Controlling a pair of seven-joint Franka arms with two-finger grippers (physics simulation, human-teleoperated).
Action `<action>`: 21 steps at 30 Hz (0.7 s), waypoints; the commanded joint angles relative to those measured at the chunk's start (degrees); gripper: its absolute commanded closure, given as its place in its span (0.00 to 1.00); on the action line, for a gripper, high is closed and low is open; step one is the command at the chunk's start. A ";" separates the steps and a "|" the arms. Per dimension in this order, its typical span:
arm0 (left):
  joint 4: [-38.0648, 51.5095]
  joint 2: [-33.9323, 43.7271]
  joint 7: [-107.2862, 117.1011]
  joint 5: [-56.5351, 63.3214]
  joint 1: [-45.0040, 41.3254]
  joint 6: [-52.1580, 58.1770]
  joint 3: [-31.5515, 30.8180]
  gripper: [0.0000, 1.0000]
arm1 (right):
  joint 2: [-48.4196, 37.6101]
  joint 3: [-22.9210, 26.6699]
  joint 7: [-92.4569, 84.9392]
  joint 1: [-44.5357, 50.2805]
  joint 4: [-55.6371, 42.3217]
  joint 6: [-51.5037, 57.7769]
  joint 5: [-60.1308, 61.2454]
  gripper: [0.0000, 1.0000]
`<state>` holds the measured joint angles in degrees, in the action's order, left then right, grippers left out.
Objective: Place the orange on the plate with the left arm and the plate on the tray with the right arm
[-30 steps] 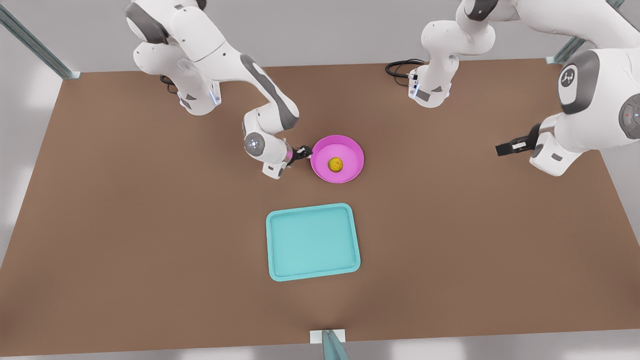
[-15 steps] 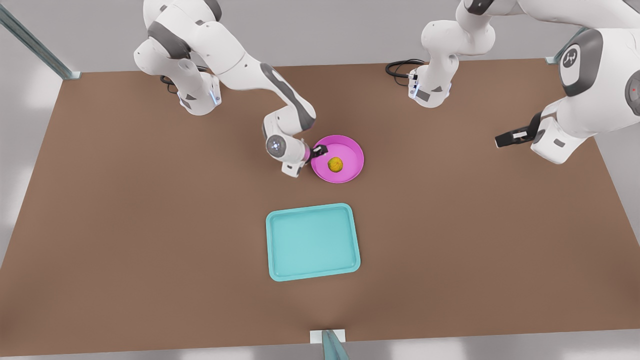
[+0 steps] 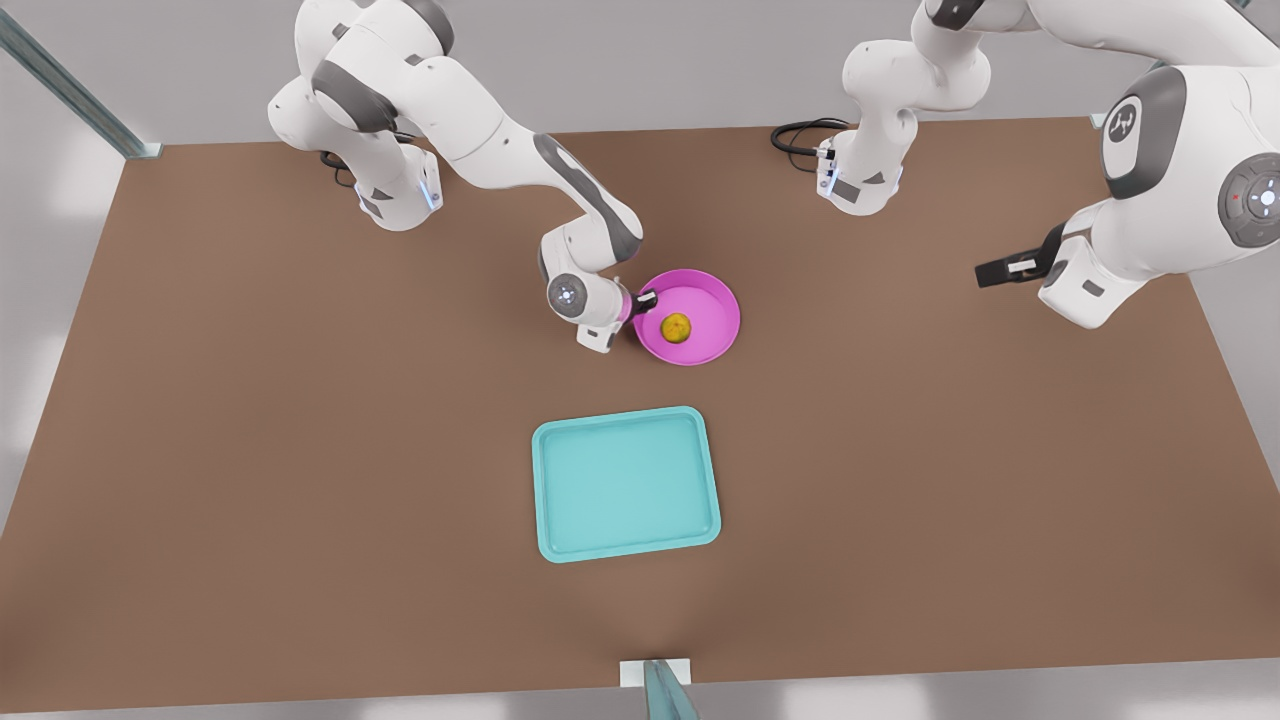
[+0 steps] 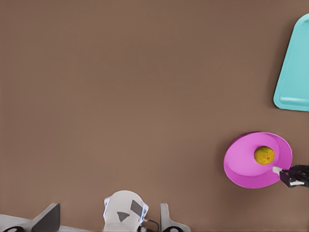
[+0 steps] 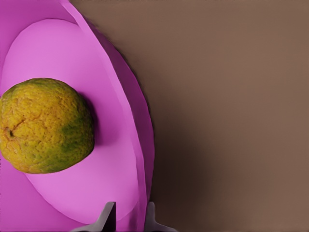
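Orange (image 3: 676,326) sits inside the plate (image 3: 712,340), roughly centred. Right gripper (image 3: 645,298) is at the plate's rim on the front view's left — fingers (image 5: 107,217) narrow, straddling the rim, one inside, one outside. Tray (image 3: 626,484) lies apart from the plate, nearer the camera, on the brown table (image 3: 300,450). Left gripper (image 3: 998,270) hangs well off at the front view's right — can't tell its opening.

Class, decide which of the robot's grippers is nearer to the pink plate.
The right gripper: its fingers straddle the plate rim on the front view's left. The left gripper hangs far off toward the front view's right.
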<state>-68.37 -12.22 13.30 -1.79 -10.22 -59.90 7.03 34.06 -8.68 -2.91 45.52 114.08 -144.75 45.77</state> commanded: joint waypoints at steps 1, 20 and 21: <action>-0.01 0.09 -0.20 -0.05 -0.06 0.84 0.01 0.00 | -0.05 -0.02 0.54 0.00 -0.08 0.35 -0.16 0.67; -0.01 0.09 -0.03 -0.05 -0.06 0.93 0.01 0.00 | -0.40 1.91 -0.78 -1.58 -8.08 0.87 -0.07 0.79; 0.16 0.18 0.24 -0.05 -0.06 0.93 0.01 0.00 | -0.22 2.61 -0.87 -1.67 -9.05 0.79 -0.25 0.79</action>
<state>-68.26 -12.15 13.30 -1.85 -10.29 -59.06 7.02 33.83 -6.37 -4.52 44.04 105.54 -144.09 46.00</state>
